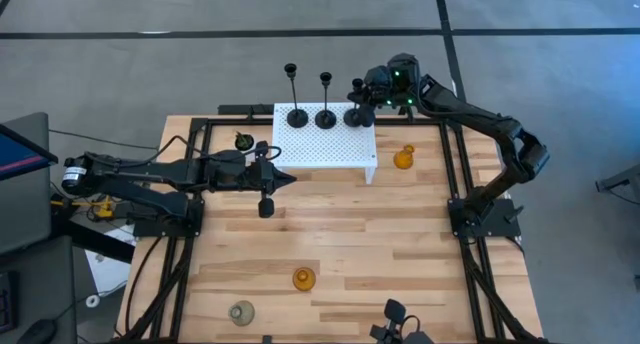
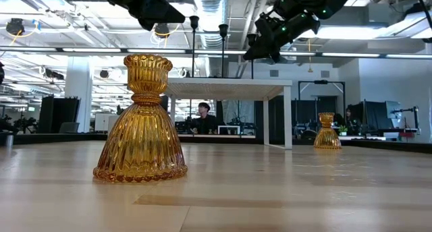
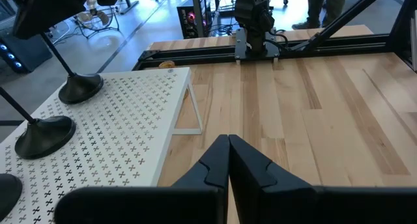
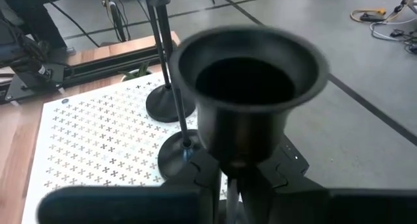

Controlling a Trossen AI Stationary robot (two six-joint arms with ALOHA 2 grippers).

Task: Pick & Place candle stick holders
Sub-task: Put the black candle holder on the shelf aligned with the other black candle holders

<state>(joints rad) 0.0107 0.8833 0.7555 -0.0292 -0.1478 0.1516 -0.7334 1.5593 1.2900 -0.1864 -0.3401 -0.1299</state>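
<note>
The white perforated stand (image 1: pixel 325 136) at the table's far edge is the landmark: two black thin-stemmed holders (image 1: pixel 297 115) (image 1: pixel 326 116) stand upright on its far strip, and the right gripper (image 1: pixel 362 96) sits over the stand's far right corner, clenched high on the stem of a third black holder (image 4: pixel 251 97) whose cup (image 4: pixel 247 68) rises straight in front of the wrist camera — a high grip that likely keeps the tall piece upright while its base (image 1: pixel 357 115) meets the stand. One amber glass holder (image 1: pixel 403 158) stands on the wood just right of the stand, another (image 1: pixel 304 278) well in front of it, and the clear-grey one (image 1: pixel 241 311) farther front-left, all apparently awaiting pickup. The left gripper (image 1: pixel 282 179) waits just off the stand's front left corner, fingers pressed together, empty. No brand, label or writing can be read — only the stand's cross-shaped holes.
</note>
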